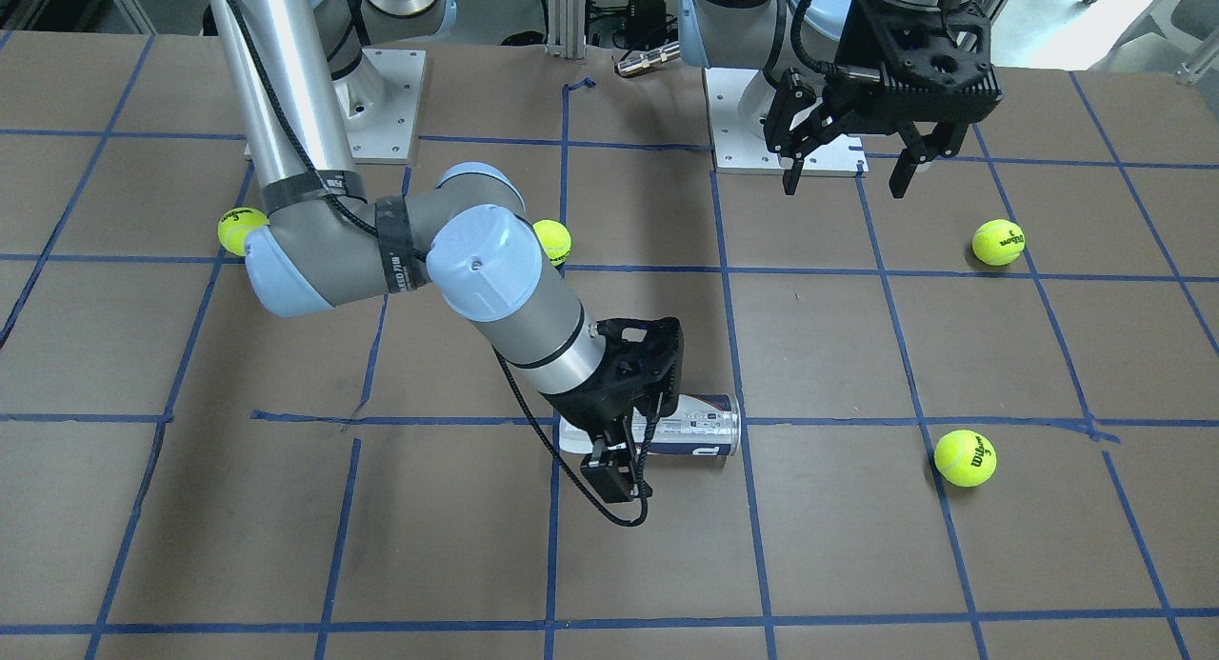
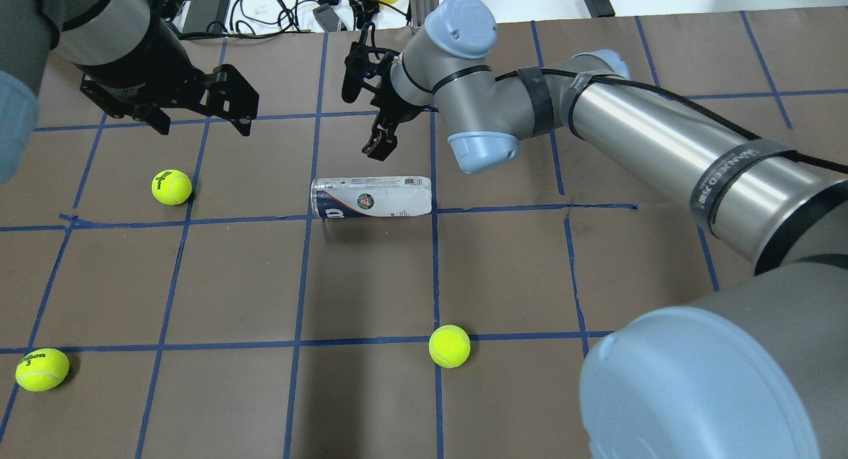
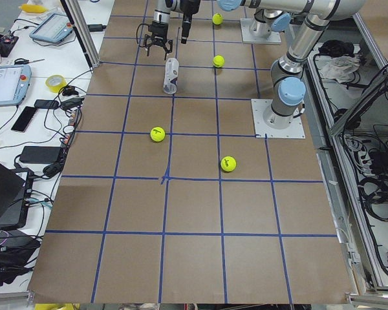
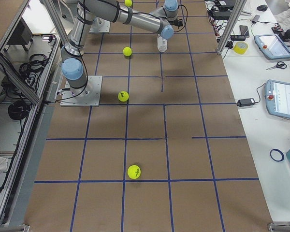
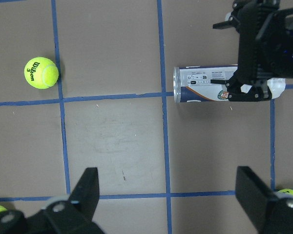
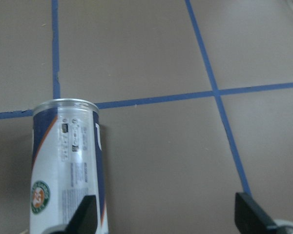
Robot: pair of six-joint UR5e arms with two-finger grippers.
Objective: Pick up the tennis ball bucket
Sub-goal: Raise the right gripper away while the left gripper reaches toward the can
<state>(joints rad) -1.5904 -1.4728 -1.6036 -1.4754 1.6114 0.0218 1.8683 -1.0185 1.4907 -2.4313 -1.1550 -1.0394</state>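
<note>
Bucket (image 2: 371,197) lay sideways on bench (image 2: 503,267).
Right claw (image 2: 363,118) hung just above bucket, wide open, empty; left claw (image 1: 846,189) hung well apart from it, open and empty.

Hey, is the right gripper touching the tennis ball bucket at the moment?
Apart. The overhead exterior view shows bare table between the open right gripper and the tennis ball bucket, which lies on its side.
</note>
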